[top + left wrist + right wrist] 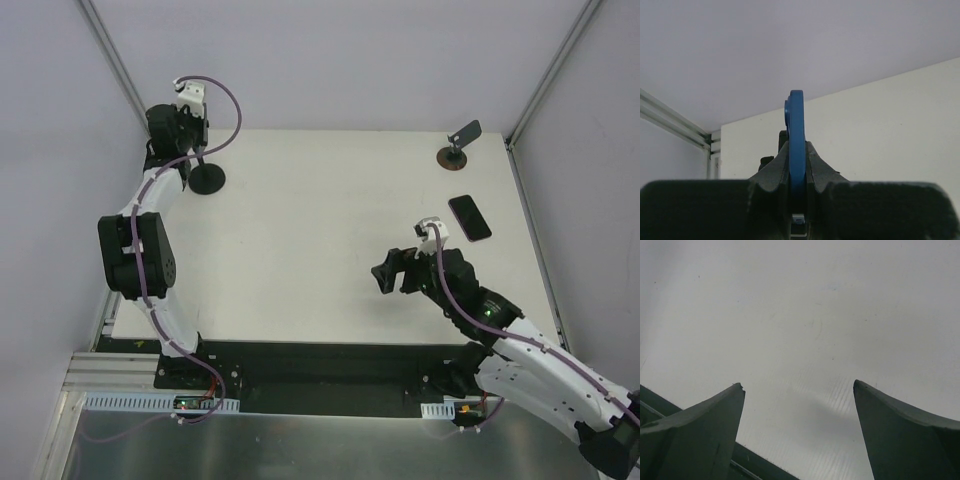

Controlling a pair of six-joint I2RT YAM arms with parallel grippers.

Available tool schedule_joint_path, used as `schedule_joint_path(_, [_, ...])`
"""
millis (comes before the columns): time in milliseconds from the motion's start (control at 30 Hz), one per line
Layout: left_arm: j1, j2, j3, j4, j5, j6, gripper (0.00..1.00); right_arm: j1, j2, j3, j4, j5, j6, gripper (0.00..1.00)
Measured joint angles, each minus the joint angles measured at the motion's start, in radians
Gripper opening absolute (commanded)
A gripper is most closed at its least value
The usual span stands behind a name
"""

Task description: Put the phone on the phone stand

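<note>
Left gripper (pixel 797 146) is clamped on the phone (pixel 796 112), which is held edge-on and sticks out past the fingertips, over at the far left corner. The phone stand (pixel 207 180) sits just beside that hand, so the left arm's the nearer 1. Right gripper (pixel 390 272) hangs wide open, well apart.

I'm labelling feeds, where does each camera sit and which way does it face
Top external: above, behind the bases, looking down on the table; left arm and right arm show.
Left wrist: faces the wall and table edge; left gripper clamps the phone.
Right wrist: faces down at table; right gripper open.
All share the table.
</note>
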Motion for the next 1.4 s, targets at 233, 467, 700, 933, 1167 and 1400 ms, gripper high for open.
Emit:
schedule_joint_path(233, [0.089, 0.222, 0.288, -0.043, 0.149, 0.049, 0.0, -0.175, 0.098, -0.001, 0.049, -0.145, -0.017, 0.92])
schedule_joint_path(467, [0.154, 0.336, 0.43, -0.053, 0.259, 0.018, 0.0, -0.254, 0.18, -0.001, 0.089, -0.237, -0.018, 0.91])
schedule_joint_path(700, [0.176, 0.357, 0.451, -0.029, 0.329, -0.041, 0.29, -0.268, 0.221, -0.001, 0.118, -0.277, -0.013, 0.92])
schedule_joint_path(933, [0.201, 0.348, 0.379, 0.046, 0.32, -0.245, 0.97, -0.268, 0.223, 0.017, 0.095, -0.299, -0.005, 0.94])
schedule_joint_path(1167, [0.208, 0.166, 0.066, 0.092, 0.229, -0.526, 0.99, -0.27, 0.232, 0.109, 0.011, -0.327, 0.005, 0.96])
schedule_joint_path(1400, [0.192, -0.379, -0.291, -0.047, 0.057, -0.773, 0.97, -0.293, 0.319, 0.147, -0.031, -0.409, 0.105, 0.96])
